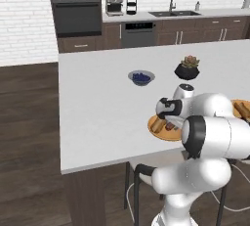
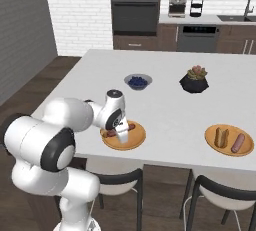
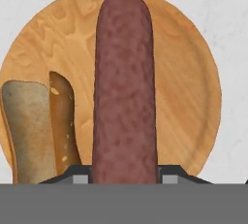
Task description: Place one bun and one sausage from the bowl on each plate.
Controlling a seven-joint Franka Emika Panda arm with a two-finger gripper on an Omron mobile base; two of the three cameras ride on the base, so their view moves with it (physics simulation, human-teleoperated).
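My gripper [image 3: 125,177] is shut on a reddish-brown sausage [image 3: 125,87], which sticks out lengthwise from between the fingers. It hangs low over the near orange-brown plate [image 3: 189,72]; I cannot tell whether it touches. A tan split bun [image 3: 34,126] lies on that plate beside the sausage. From the base, the gripper [image 2: 122,134] sits over this plate [image 2: 135,142], near the counter's front edge. The other plate [image 2: 227,151] to the right holds a bun [image 2: 221,136] and a sausage [image 2: 238,143]. The bowl is out of the hand camera's view.
A small grey bowl of blue berries [image 2: 137,81] and a black succulent pot [image 2: 195,81] stand farther back on the white counter [image 2: 170,110]. Dark stools [image 2: 120,180] are tucked under the counter's front edge. My own arm hides part of the near plate [image 1: 158,133].
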